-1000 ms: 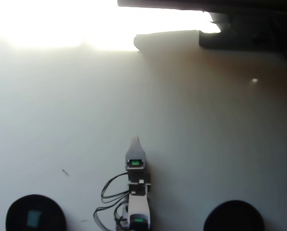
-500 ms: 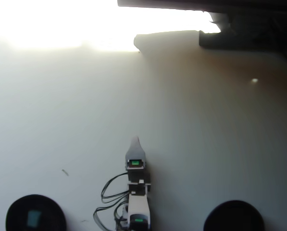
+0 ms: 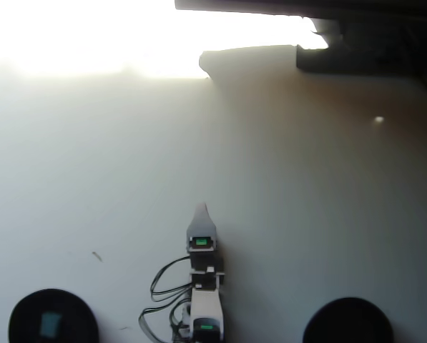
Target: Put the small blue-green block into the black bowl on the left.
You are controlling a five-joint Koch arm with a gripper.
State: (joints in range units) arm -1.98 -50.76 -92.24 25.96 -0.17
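In the overhead view the small blue-green block (image 3: pixel 50 324) lies inside the black bowl (image 3: pixel 20 314) at the bottom left, near its middle. My gripper (image 3: pixel 201 209) points up the picture from the arm at the bottom centre, well to the right of that bowl and above bare table. Only a single pointed tip shows, so the jaws lie one over the other and their state is hidden. Nothing shows in the gripper.
A second matching black bowl (image 3: pixel 347 321) sits at the bottom right. Black cables (image 3: pixel 163 286) loop left of the arm. A small dark speck (image 3: pixel 96 256) lies on the white table. Dark equipment (image 3: pixel 370 43) fills the top right; the top left is glare.
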